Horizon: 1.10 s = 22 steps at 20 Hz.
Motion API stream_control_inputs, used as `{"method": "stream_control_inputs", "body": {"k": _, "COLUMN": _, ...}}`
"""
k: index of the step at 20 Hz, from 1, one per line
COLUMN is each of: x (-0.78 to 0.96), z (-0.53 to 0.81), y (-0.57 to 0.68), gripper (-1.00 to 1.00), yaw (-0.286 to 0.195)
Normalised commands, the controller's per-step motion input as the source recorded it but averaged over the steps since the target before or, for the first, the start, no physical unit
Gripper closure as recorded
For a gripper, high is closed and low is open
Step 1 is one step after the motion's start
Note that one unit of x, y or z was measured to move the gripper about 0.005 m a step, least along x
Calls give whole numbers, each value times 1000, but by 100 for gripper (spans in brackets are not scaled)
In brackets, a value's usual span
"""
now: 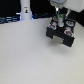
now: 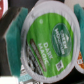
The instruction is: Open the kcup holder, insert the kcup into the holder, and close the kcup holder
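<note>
The kcup (image 2: 47, 42) has a glossy foil lid; the table (image 1: 25, 55) looks matt.

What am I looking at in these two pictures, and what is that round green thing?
This is a robot arm with a two-fingered gripper. One picture is from a camera off to the side; the other is from a camera on the arm's wrist, looking down between its teal fingers. On the pale table sits a black kcup holder, a drawer box for coffee pods. The round green thing is the kcup, a coffee pod, gripped between the fingers above the holder.
</note>
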Motion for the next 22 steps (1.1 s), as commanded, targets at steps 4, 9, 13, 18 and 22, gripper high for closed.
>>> {"method": "stream_control_inputs", "body": {"k": 4, "x": 17, "z": -97, "y": 69, "gripper": 100, "yaw": 7}}
{"method": "stream_control_inputs", "body": {"k": 9, "x": 222, "z": 194, "y": 380, "gripper": 100, "yaw": 0}}
{"method": "stream_control_inputs", "body": {"k": 13, "x": 274, "z": 143, "y": 320, "gripper": 100, "yaw": -6}}
{"method": "stream_control_inputs", "body": {"k": 18, "x": 77, "z": -141, "y": 24, "gripper": 100, "yaw": 1}}
{"method": "stream_control_inputs", "body": {"k": 22, "x": 13, "z": -223, "y": -6, "gripper": 100, "yaw": -1}}
